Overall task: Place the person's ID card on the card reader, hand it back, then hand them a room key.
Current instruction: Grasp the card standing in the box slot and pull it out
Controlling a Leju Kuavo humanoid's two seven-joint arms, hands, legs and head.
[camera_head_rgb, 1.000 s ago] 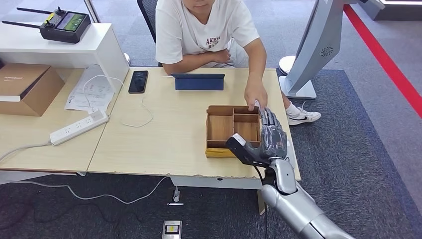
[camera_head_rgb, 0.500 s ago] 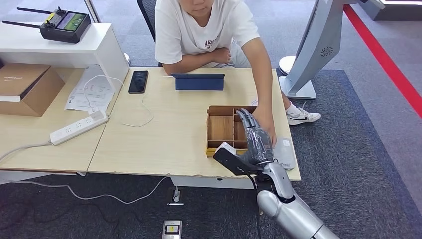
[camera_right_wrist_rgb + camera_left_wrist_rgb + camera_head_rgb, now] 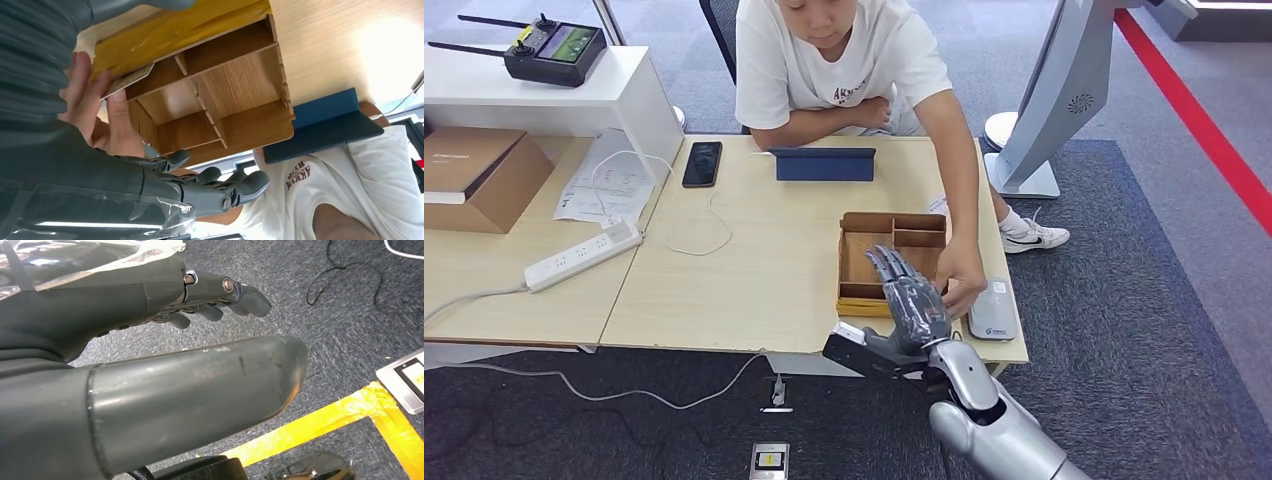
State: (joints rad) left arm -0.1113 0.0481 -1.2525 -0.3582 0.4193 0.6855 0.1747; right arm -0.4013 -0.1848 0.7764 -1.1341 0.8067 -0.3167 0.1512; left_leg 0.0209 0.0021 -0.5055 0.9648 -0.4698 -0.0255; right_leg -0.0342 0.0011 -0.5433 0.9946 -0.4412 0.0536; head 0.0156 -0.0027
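Head view: a blue tablet case (image 3: 823, 164), a phone (image 3: 701, 163) and a power strip (image 3: 582, 256) lie on the bench (image 3: 754, 260), upper and left of frame centre. The right robot hand (image 3: 911, 300), fingers straight and apart, holds nothing over the wooden organizer (image 3: 861, 265). Just right of it, a person's hand (image 3: 960, 280) pinches the ID card (image 3: 128, 80) beside the card reader (image 3: 992, 311). The organizer's visible compartments lie bare. The left robot hand (image 3: 220, 302) hangs above the floor, fingers loosely extended and empty.
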